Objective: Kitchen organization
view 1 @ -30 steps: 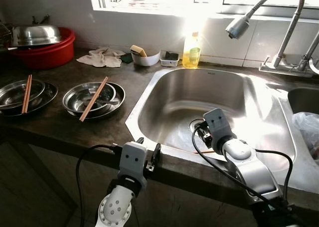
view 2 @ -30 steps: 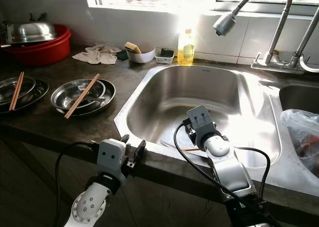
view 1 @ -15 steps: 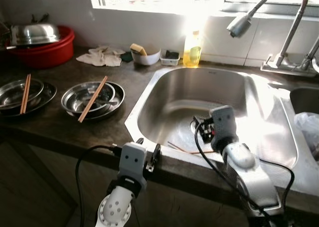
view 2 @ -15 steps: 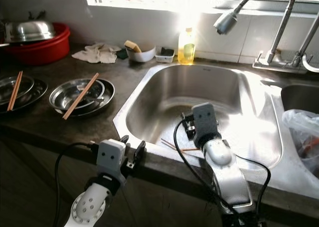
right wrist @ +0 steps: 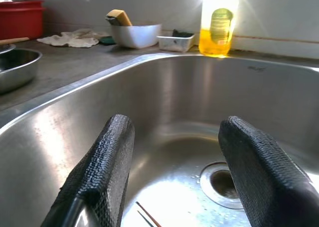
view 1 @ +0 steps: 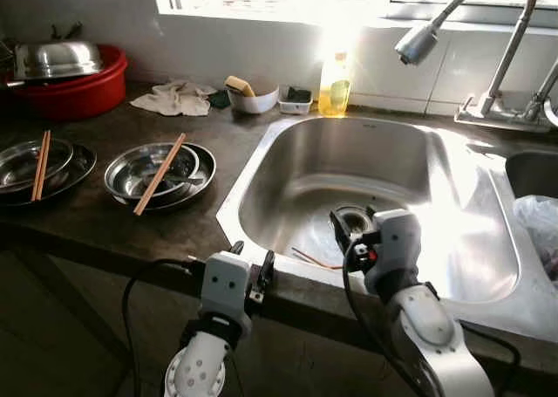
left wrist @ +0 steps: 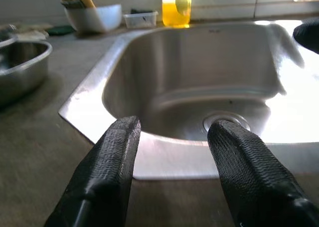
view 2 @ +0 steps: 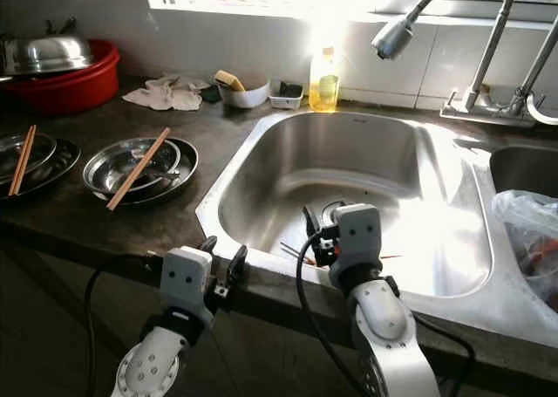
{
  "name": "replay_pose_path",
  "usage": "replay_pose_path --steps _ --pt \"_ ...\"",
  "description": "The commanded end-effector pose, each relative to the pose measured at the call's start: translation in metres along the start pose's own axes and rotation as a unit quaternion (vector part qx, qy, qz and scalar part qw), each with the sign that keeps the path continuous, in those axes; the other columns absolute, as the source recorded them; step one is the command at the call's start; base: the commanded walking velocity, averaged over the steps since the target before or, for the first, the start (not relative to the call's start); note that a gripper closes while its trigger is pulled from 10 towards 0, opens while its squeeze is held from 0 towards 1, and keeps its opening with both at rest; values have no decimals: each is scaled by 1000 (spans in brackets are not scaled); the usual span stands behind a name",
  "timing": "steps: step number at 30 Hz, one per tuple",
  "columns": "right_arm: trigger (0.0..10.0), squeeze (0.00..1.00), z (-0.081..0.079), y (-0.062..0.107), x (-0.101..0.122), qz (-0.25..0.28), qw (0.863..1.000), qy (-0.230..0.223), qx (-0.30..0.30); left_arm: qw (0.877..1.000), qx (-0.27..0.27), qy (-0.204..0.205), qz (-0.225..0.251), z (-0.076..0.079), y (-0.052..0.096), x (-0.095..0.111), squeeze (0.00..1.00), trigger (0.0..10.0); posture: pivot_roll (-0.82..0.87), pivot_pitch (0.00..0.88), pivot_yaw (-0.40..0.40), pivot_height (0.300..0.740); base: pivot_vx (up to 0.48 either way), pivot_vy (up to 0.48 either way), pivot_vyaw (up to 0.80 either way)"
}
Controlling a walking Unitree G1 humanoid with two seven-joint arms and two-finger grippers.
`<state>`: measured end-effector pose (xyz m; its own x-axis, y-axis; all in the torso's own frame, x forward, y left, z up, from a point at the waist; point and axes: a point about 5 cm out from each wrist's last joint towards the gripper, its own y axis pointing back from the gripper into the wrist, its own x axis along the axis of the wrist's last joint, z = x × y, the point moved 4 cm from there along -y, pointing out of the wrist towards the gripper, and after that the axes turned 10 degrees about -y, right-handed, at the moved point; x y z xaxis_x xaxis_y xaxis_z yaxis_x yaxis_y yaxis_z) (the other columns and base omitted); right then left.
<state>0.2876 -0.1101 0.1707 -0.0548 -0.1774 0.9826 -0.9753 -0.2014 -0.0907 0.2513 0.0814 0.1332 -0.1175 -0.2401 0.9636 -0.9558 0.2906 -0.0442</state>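
A pair of thin chopsticks (view 1: 314, 259) lies on the floor of the steel sink (view 1: 261, 166), close to its front wall, and is seen again as chopsticks (right wrist: 149, 214) in the right wrist view. My right gripper (view 1: 347, 231) hangs over the sink's front part, well above them, open and holding nothing. Its two black fingers (right wrist: 102, 172) frame the drain (right wrist: 222, 184). My left gripper (view 1: 251, 256) is open at the counter's front edge, left of the sink, fingers (left wrist: 112, 167) pointing toward the basin.
On the counter to the left, a steel bowl (view 1: 131, 174) carries chopsticks (view 1: 159, 174), and a second bowl (view 1: 61, 166) holds another pair (view 1: 40, 153). Behind are a red basin (view 1: 74, 96), a cloth (view 1: 174, 99), a white bowl (view 1: 253, 102) and a soap bottle (view 1: 335, 85). The faucet (view 1: 418, 41) overhangs the sink.
My right gripper has risen a little over the sink. The chopsticks on the sink floor now lie uncovered. The left gripper stays at the counter edge.
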Motion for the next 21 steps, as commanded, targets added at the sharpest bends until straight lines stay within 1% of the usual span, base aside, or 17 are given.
replay_pose_path --steps 1,6,7,8,9,10,15,21 --pt "10000 0 -2 4 9 21 1000 5 7 1000 -3 -1 10 1 2 6 0 10000 66 58 -1 740 0 0 0" --pt "10000 0 -2 7 10 23 1000 0 13 1000 -8 -11 12 1 3 7 0 10000 63 48 -4 740 0 0 0" --pt "10000 0 -2 8 11 24 1000 -3 15 999 -15 -28 24 2 2 13 0 10000 61 48 -2 740 0 0 0" --pt "10000 0 -2 8 11 24 1000 -3 15 999 -15 -28 24 2 2 13 0 10000 61 48 -2 740 0 0 0" --pt "10000 0 -3 9 13 27 999 -7 16 999 -18 -31 34 3 1 19 0 10000 65 43 -3 740 0 0 0" --pt "10000 0 -4 10 13 28 999 -10 17 999 -17 -29 34 3 0 20 0 10000 65 43 -3 740 0 0 0" --pt "10000 0 -7 9 14 29 999 -10 22 999 -17 -26 18 4 2 10 0 10000 59 40 1 740 0 0 0" --pt "10000 0 -9 9 13 27 999 -10 29 999 -19 -25 11 5 4 6 0 10000 60 46 0 740 0 0 0"
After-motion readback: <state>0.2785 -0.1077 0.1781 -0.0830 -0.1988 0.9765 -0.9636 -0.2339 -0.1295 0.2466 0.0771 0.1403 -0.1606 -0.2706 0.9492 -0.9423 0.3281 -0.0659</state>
